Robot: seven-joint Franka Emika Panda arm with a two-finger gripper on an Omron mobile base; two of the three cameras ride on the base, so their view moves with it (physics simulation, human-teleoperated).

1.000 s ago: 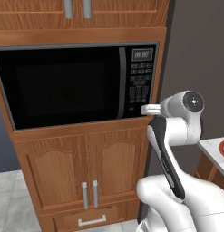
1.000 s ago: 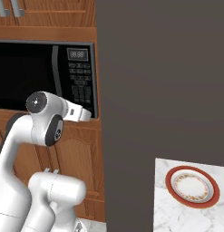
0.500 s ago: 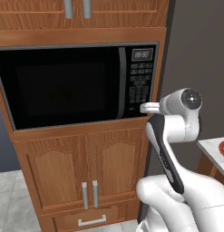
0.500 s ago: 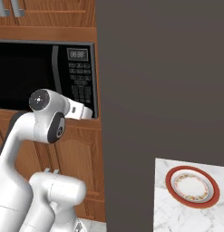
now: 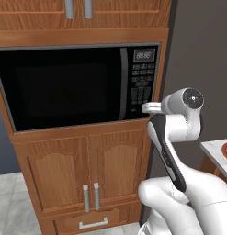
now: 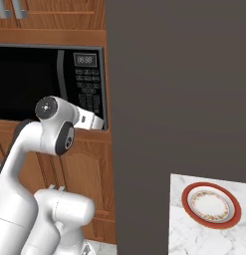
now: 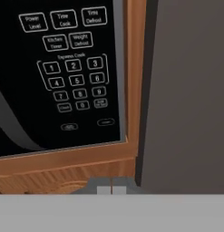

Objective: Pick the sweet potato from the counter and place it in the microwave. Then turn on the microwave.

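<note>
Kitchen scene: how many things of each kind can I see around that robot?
Microwave: 1
Red-rimmed plate: 1
Lower cabinet doors: 2
Drawer: 1
Robot hand: 1
Total: 6

I see flat, even light with no hard shadows. The microwave door reads dark, without glare; edges look slightly soft.

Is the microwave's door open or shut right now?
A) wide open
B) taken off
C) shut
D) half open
C: the dark glass door of the microwave lies flat and flush in its frame in both base views, and the closed gripper is near the lower edge of the button keypad.
</note>
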